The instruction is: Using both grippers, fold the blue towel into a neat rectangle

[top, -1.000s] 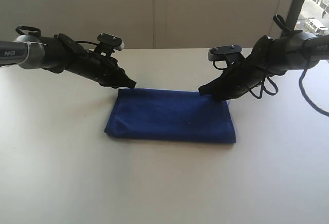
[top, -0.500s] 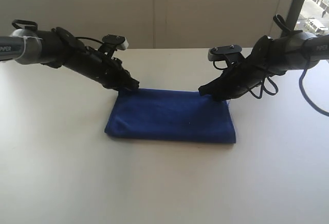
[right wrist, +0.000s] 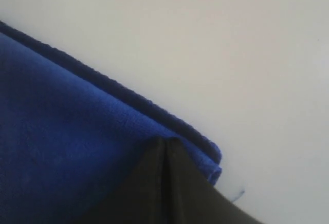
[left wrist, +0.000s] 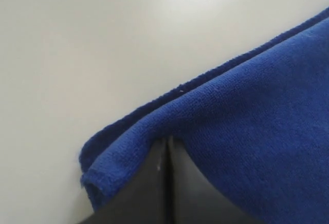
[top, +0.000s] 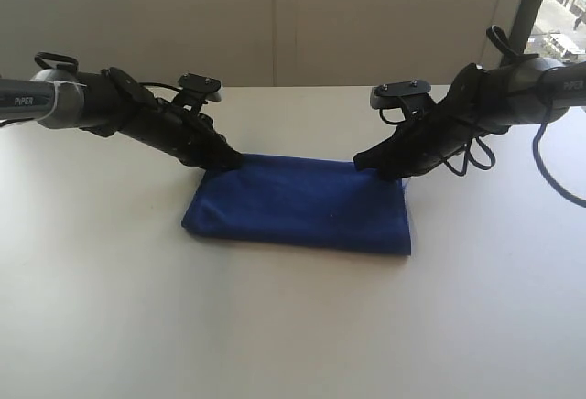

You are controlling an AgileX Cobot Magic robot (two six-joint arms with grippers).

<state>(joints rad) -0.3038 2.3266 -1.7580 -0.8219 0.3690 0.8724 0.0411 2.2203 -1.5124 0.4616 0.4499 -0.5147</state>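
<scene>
Folded blue towel (top: pixel 298 205) on white table (top: pixel 293 326), left tool (top: pixel 235 160) and right tool (top: pixel 360 161) closed together, tips touching its far corners

Looks like a robotics test room, lab-like and bare. Plain white table (top: pixel 293 326) across the whole lower frame; flat pale wall panels (top: pixel 366 15) with vertical seams along the top. Black robot arm (top: pixel 55 102) lettered "PiPER" at the left edge, a second arm (top: pixel 540 83) at the right edge. At upper right, a dark window post (top: pixel 528 5), with a daylit street and a parked vehicle (top: pixel 566 47) beyond.
</scene>
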